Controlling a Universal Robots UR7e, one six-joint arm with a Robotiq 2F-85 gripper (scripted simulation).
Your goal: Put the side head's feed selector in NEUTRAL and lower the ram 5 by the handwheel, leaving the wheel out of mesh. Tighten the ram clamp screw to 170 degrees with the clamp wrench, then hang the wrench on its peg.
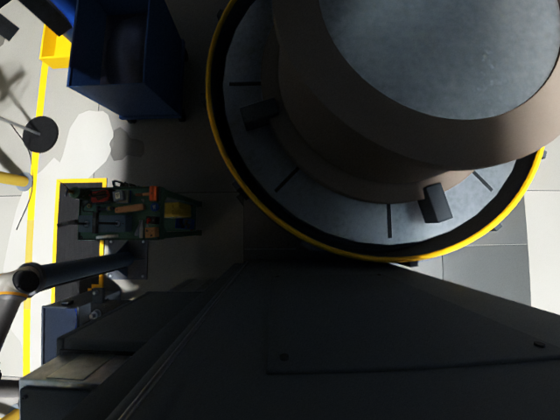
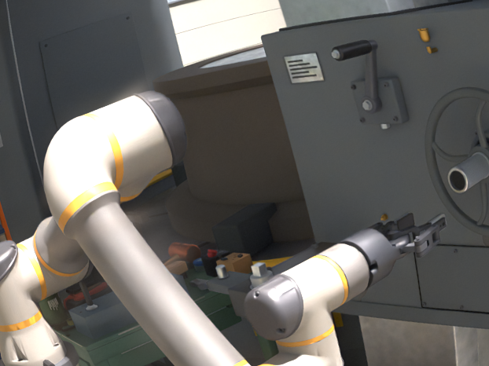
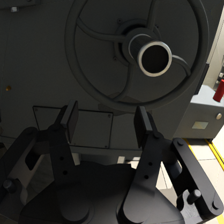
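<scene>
On the grey side head panel, the feed selector lever [image 2: 366, 75] stands upright with its black grip pointing left at the top, and the spoked handwheel [image 2: 465, 165] [image 3: 136, 53] with a hollow steel hub sits to its right. My gripper [image 2: 424, 232] [image 3: 105, 120] is open and empty. It hangs just below the wheel's lower rim, in front of a small cover plate [image 3: 88, 127]. The clamp screw and the wrench's peg are not identifiable from here.
A green tool bench [image 1: 135, 212] [image 2: 130, 327] with small tools stands behind my arm. A blue bin [image 1: 124, 58] sits beyond it. The large round table with its yellow rim [image 1: 380, 135] fills the area behind the panel, and a grey cabinet with a red knob [image 3: 211, 112] stands right.
</scene>
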